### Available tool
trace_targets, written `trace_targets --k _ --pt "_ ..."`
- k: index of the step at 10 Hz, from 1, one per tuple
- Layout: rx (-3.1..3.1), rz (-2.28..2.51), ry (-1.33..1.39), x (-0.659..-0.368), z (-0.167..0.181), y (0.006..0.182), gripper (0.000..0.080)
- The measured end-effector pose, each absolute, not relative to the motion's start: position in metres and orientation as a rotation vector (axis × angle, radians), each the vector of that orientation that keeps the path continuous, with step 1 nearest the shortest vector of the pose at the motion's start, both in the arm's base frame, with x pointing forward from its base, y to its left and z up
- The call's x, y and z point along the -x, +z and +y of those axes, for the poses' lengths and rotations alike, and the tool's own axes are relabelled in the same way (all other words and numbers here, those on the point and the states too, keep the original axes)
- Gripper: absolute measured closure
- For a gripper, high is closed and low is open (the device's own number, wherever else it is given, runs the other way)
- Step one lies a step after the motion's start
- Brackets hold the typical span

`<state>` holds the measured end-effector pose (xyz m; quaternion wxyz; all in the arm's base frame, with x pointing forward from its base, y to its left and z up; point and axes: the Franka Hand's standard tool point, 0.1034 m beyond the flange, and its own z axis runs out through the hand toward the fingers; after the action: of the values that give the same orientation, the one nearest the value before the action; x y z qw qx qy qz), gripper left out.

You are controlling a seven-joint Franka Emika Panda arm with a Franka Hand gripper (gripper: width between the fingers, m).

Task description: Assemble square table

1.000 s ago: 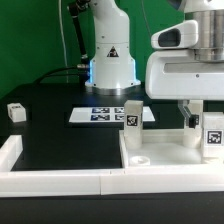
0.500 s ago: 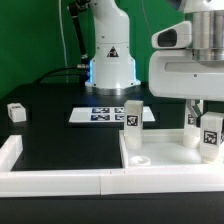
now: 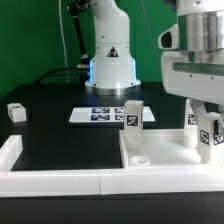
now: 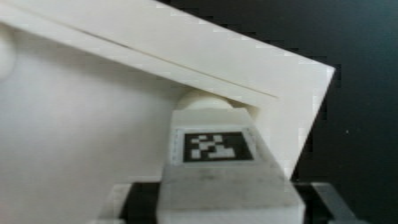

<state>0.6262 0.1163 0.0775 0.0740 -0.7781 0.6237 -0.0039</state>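
Panda arm point(image 3: 110, 50) base at back centre. White square table top point(image 3: 165, 150) lies front, on the exterior view's right, inside the border rails point(image 3: 60, 180). Marker board point(image 3: 100, 116) flat behind it. Gripper point(image 4: 221, 203) clenched on a tagged leg point(image 3: 211, 135), tip at the top's corner. One leg point(image 3: 131, 115) stands upright on the top's far corner, another point(image 3: 192, 121) beside the held one. Loose leg point(image 3: 14, 112) well apart, on the exterior view's left.

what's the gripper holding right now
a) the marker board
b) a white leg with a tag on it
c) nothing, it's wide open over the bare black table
b: in the wrist view the white tagged leg sits clamped between the two dark fingers of the gripper, at a corner of the tabletop.
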Motion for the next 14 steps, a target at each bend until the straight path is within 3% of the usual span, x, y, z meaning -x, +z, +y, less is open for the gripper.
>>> trace_targets --k 4,5,6,7,10,14 --pt "1.956 2.226 0.009 -0.625 0.124 0.077 0.0509" --pt "1.959 2.223 0.009 -0.625 0.124 0.077 0.0345" --pt "1.971 2.214 0.008 -0.624 0.124 0.076 0.0345" --pt "2.021 2.168 0.002 -0.624 0.124 0.076 0.0191" --pt "2.419 1.739 -0.045 -0.606 0.137 0.071 0.0153" --pt "2.678 1.333 -0.092 -0.609 0.130 0.071 0.0150"
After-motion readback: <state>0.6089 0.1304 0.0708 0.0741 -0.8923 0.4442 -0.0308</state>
